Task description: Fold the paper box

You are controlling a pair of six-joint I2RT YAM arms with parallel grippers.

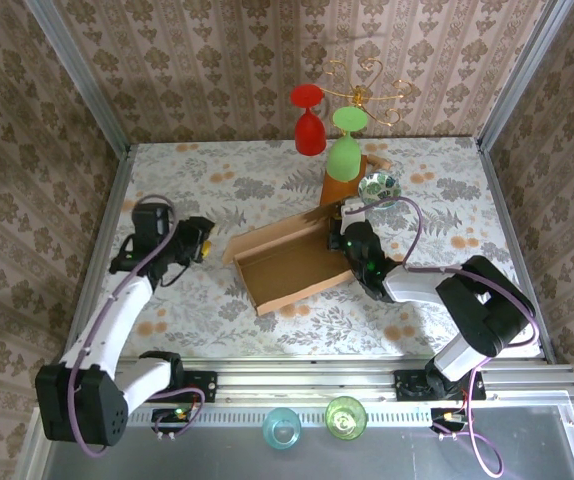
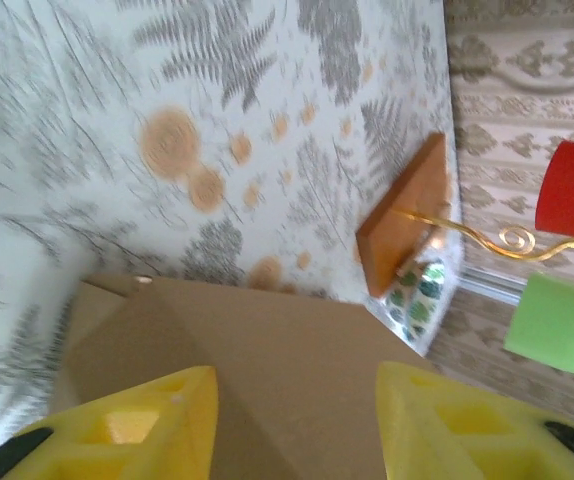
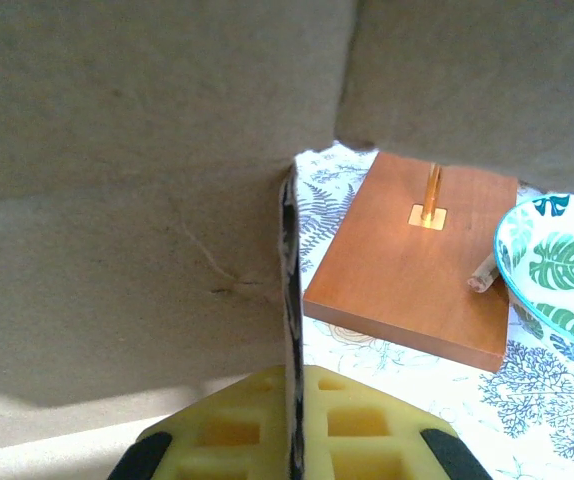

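The paper box (image 1: 287,262) lies half-formed in the middle of the table, a brown cardboard tray with raised walls and an open flap toward the back. My right gripper (image 1: 348,240) is at its right end, shut on the upright side wall. In the right wrist view the yellow fingers (image 3: 357,425) pinch the thin cardboard edge of the paper box (image 3: 127,200). My left gripper (image 1: 204,243) stands open just off the box's left corner. In the left wrist view a brown panel of the paper box (image 2: 257,350) lies beyond the left gripper (image 2: 297,430), whose fingers are spread wide.
A glass stand with a wooden base (image 1: 342,185), gold wire arms, a red glass (image 1: 309,130) and a green glass (image 1: 345,150) stands right behind the box. A leaf-patterned dish (image 1: 379,187) sits beside it. Two small glasses (image 1: 281,428) rest on the front rail.
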